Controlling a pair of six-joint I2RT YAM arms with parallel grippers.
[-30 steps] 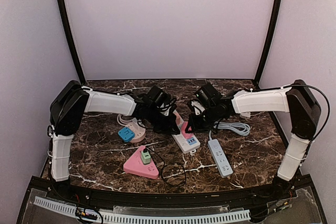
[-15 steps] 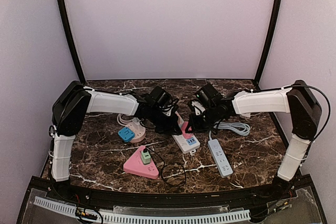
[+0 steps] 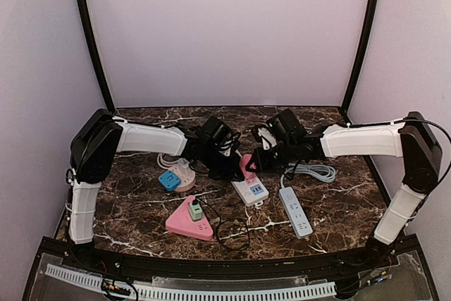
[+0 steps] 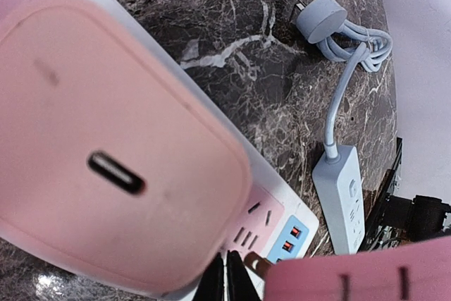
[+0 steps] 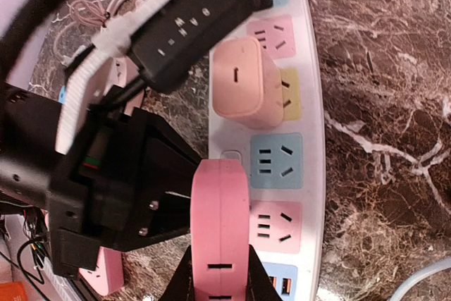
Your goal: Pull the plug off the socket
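My right gripper is shut on a flat pink plug and holds it just above the white power strip, beside its pink socket. In the left wrist view the plug's brass prong hangs free of the strip. My left gripper is shut, its black fingertips down at the strip's edge. A pale pink charger stays plugged into the strip. In the top view both grippers, left and right, meet over the strip.
A grey-blue power strip with a coiled cable lies to the right. A pink triangular socket with a green plug and black cable sits front left. A round pink socket with a blue adapter lies left.
My right gripper has risen and drawn back with the pink plug, which has come up off the strip. My left gripper stays down on the strip.
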